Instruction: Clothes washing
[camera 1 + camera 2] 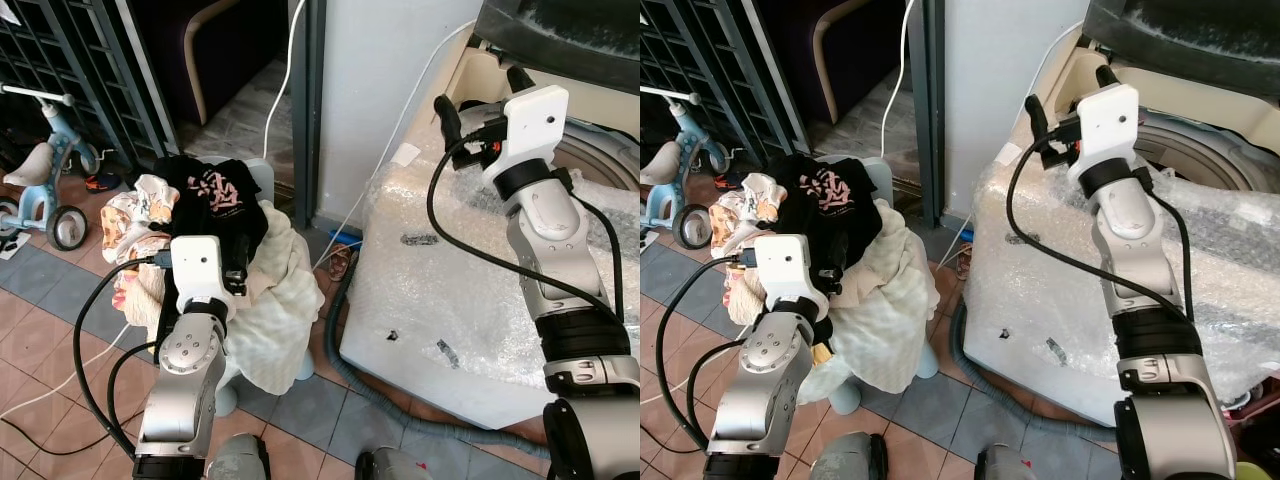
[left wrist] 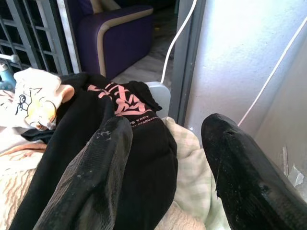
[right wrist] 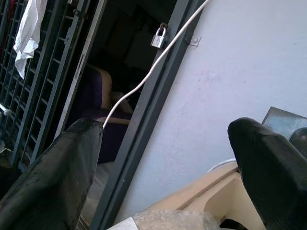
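The step in hand looks like the pick-up of a garment from the heap, ahead of carrying it to the washer. The left gripper (image 1: pixel 238 262) reaches into the mound of clothes (image 1: pixel 262 300) piled on a pale stool beside the doorway. In the left wrist view its two long black fingers (image 2: pixel 91 182) stand spread apart with nothing clamped between them. The black T-shirt with pink lettering (image 2: pixel 125 103) lies on top of the heap, draped partly under the fingers, its dark cloth running beneath one finger and into the gap. A pale green-checked cloth (image 2: pixel 192 177) lies below the other finger.

The right gripper (image 1: pixel 478 98) is held up over the far left part of the white top-loading washing machine wrapped in bubble plastic (image 1: pixel 440 300), close to the drum opening (image 1: pixel 595 160). Its fingers (image 3: pixel 53 177) are also parted and empty, pointing toward the wall and doorway.

The next move probably calls for the left gripper to draw away to the left and the right gripper to come to the heap, with the black shirt still lying on the pile.
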Robot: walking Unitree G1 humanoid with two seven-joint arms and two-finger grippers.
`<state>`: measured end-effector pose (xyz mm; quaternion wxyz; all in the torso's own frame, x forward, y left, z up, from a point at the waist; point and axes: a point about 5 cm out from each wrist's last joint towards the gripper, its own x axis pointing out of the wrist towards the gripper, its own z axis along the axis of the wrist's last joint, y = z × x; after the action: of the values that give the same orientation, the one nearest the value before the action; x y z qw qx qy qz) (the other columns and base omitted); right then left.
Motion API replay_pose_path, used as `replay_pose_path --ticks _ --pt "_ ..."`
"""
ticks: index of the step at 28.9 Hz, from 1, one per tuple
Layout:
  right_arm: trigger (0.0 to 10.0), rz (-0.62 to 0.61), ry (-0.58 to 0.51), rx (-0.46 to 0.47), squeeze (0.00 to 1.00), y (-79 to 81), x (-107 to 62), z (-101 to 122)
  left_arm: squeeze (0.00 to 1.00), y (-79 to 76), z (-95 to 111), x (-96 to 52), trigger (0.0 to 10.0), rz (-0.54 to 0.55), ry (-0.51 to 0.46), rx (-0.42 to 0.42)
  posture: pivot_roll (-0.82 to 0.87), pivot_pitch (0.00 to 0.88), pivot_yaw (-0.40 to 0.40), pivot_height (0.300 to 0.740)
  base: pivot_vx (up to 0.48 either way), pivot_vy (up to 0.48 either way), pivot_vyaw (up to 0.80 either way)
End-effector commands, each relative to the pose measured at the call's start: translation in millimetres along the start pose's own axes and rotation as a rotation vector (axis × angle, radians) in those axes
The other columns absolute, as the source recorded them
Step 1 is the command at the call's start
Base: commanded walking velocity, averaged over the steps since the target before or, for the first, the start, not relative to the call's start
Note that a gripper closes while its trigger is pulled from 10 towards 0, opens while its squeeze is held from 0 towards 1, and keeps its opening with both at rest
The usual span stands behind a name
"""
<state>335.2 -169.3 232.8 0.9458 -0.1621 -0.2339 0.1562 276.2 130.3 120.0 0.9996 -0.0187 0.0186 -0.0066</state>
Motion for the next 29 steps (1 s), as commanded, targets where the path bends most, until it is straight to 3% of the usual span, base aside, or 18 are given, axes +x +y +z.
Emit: replay_pose_path --ticks 1,5,11,14,20,25,26,27,28,29 --pt "10.0 0.033 -0.022 -0.033 1.0 9.1 -1.4 5.6 0.0 -0.9 -0.8 1.9 10.0 -0.007 0.007 0.002 -0.01 0.052 0.04 0.74 0.0 0.0 0.0" --pt "10.0 0.008 -0.044 -0.09 1.0 16.7 -3.6 10.4 0.0 -1.3 -0.2 1.5 10.0 0.007 -0.003 0.005 0.0 0.045 0.028 0.74 0.0 0.0 0.6" --pt "10.0 -0.122 0.014 -0.017 1.0 24.2 -10.4 5.3 0.0 8.3 6.4 -3.9 10.0 0.072 -0.035 -0.013 0.01 0.049 0.023 0.74 0.0 0.0 0.8" --pt "10.0 -0.202 0.058 0.043 1.0 29.6 -12.4 -2.8 0.0 15.9 2.0 -10.2 10.0 0.102 -0.019 0.016 0.02 0.053 0.026 0.74 0.0 0.0 0.8" --pt "10.0 -0.173 0.11 0.099 1.0 51.0 -20.1 -13.2 0.0 24.0 2.1 -10.1 10.0 0.154 -0.017 0.023 0.03 0.057 0.018 0.74 0.0 0.0 0.8" --pt "10.0 -0.161 0.161 0.134 1.0 58.6 -28.2 -22.0 0.0 25.4 1.8 -9.5 10.0 0.175 -0.008 0.015 0.04 0.063 0.011 0.74 0.0 0.424 0.8" --pt "10.0 -0.165 0.168 0.135 0.89 58.2 -29.0 -23.3 0.0 25.2 1.2 -9.8 10.0 0.178 -0.004 0.013 0.04 0.063 0.011 0.74 0.0 0.48 0.8" --pt "10.0 -0.165 0.168 0.135 0.89 58.2 -29.0 -23.3 0.0 25.2 1.2 -9.8 10.0 0.178 -0.004 0.013 0.04 0.063 0.011 0.74 0.0 0.48 0.8" --pt "10.0 -0.17 0.177 0.132 0.37 57.3 -29.9 -24.7 0.0 25.0 0.7 -10.4 10.0 0.179 -0.001 0.012 0.04 0.069 0.013 0.74 0.0 0.48 0.64" --pt "10.0 -0.166 0.202 0.165 0.0 57.2 -32.3 -28.8 0.0 24.7 -1.0 -11.8 10.0 0.178 0.007 0.014 0.03 0.07 0.015 0.74 0.0 0.48 0.0"
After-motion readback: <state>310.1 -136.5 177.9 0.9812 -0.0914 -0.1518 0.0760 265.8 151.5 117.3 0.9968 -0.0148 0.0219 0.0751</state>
